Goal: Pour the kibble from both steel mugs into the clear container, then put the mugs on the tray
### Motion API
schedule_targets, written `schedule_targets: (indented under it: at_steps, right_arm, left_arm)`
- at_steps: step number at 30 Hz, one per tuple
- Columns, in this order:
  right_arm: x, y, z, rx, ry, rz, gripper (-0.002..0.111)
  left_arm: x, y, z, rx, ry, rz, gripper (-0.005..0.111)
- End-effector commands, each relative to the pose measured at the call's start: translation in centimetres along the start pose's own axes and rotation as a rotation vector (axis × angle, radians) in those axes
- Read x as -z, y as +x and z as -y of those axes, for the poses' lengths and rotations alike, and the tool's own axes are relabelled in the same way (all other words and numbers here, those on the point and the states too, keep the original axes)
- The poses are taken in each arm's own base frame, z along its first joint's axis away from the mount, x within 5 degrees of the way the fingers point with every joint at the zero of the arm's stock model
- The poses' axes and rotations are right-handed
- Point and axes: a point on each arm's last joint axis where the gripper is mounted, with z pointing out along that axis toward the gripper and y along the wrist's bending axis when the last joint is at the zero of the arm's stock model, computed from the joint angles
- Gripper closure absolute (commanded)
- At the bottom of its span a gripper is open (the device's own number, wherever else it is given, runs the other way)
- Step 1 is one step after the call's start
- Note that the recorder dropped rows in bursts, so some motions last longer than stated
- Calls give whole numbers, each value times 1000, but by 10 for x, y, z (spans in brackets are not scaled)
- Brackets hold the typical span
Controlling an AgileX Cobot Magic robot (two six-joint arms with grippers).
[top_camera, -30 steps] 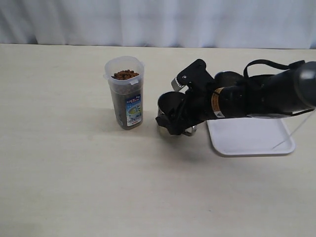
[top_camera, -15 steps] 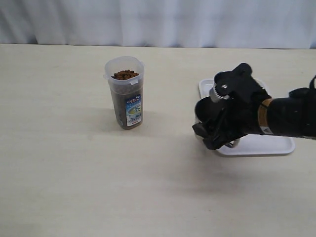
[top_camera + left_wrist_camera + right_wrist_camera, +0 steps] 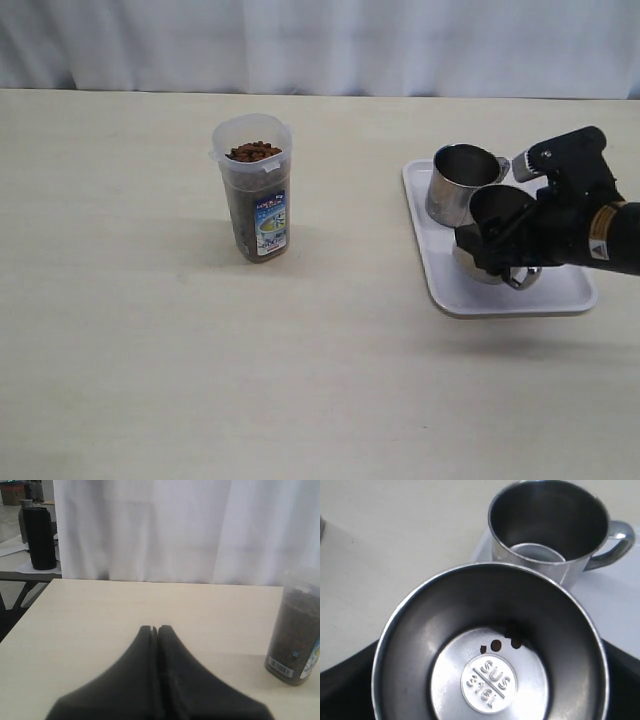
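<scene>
**While the last mug is hanging over the tray, the grip is doing all the work**

Because the right end effector (image 3: pixel 497 245) is clasping a shiny, cylindrical stainless-steel mug with a loop handle (image 3: pixel 489 682) across its body, jaws spread wide on either side of the wall, the load is likely behaving as a light, rigid, slick shell. Only a few stray brown pellets (image 3: pixel 502 642) are lying on its stamped bottom, so it is probably weighing next to nothing. The polished wall is giving the pads little friction, but it is stiff enough to take a firm squeeze without denting. Holding it across the mid-body is looking like the sound choice; the thin handle would be letting it swing.

Under this end effector the flat white rectangular plastic tray (image 3: pixel 565 288) is waiting, and whether the held mug is touching it I cannot tell. Just beyond the jaws the matching second steel mug (image 3: pixel 462 185) is standing upright on the tray, close enough that the two could be knocking together.

Well away from this end effector, the tall translucent plastic container (image 3: pixel 255 200) is standing on the pale surface (image 3: pixel 150 350), brimming with brown kibble (image 3: pixel 253 152). The left end effector (image 3: pixel 156 630) is staying out of it, clenched on nothing, with the container off to one side ahead of it.
</scene>
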Motion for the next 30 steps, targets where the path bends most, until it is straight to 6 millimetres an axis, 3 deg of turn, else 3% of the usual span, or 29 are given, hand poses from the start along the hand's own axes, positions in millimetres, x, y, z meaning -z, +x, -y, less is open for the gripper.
schedule_targets:
  at_steps: [1, 5, 12, 17, 20, 25, 30]
  right_arm:
    - [-15, 11, 0, 8, -37, 0, 104]
    - [-23, 13, 0, -16, -41, 31, 97]
    - [-24, 14, 2, -17, -25, 38, 45]
    - [-24, 13, 3, -24, -16, 42, 22]
    - [-22, 11, 3, -8, -11, 51, 17]
    - [-2, -6, 5, -29, 43, 95, 16]
    - [42, -28, 8, -158, 154, 135, 16]
  left_arm:
    - [0, 1, 0, -3, -2, 4, 107]
    - [0, 1, 0, -3, -2, 4, 107]
    - [0, 1, 0, -3, -2, 4, 107]
    - [0, 1, 0, -3, -2, 4, 107]
    - [0, 1, 0, -3, -2, 4, 107]
    - [0, 1, 0, -3, -2, 4, 107]
    - [0, 1, 0, -3, -2, 4, 107]
